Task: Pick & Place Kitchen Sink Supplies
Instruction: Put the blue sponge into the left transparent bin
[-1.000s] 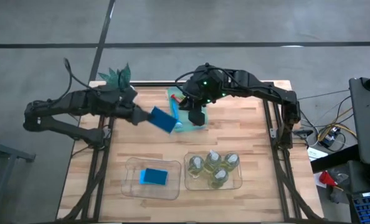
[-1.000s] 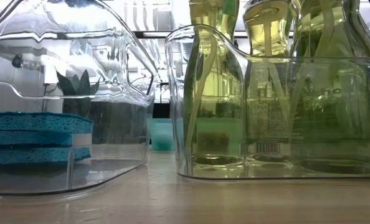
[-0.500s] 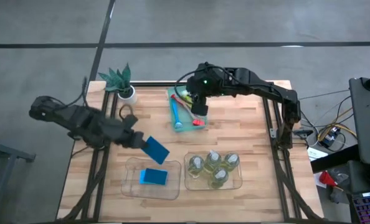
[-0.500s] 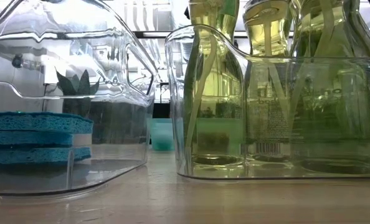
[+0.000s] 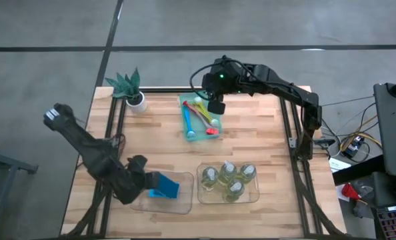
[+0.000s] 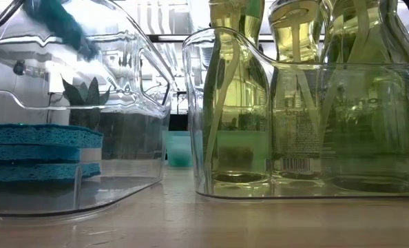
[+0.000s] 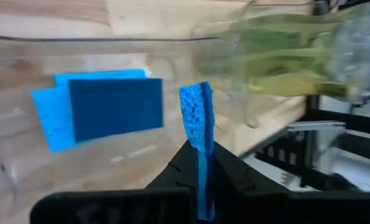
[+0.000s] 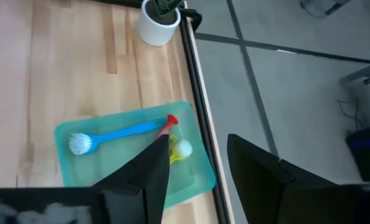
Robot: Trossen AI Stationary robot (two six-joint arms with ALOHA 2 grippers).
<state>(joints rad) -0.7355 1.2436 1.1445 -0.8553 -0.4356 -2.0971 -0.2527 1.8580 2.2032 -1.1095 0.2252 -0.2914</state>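
My left gripper (image 5: 151,183) hovers over the left clear bin (image 5: 141,203), shut on a flat blue sponge (image 7: 196,109). That sponge shows as a blue blur (image 6: 53,21) high in the low view. Three more blue sponges (image 7: 104,112) lie stacked flat on the bin floor (image 6: 39,151). My right gripper (image 8: 197,162) is open, above the green tray's (image 5: 183,101) far end. The blue brush (image 8: 116,134), red brush (image 8: 168,124) and yellow brush (image 8: 180,149) lie in the tray. Several bottles of yellow-green liquid (image 5: 228,179) stand upright in the right clear bin (image 5: 255,197). My left gripper pinches the blue sponge by one end (image 7: 201,142), a finger on each flat face. The sponge stands edge-on beyond the fingertips, lifted clear above the three sponges in the bin.
A small potted green plant (image 5: 128,87) stands at the table's far left corner. The two clear bins sit side by side near the near edge. Bare wood lies between the tray and the bins and along the table's right side.
My left gripper has carried the blue sponge from beside the green tray toward the near edge and down over the left bin, keeping hold of it. My right gripper has drawn back toward the far edge, uncovering the brushes in the tray.
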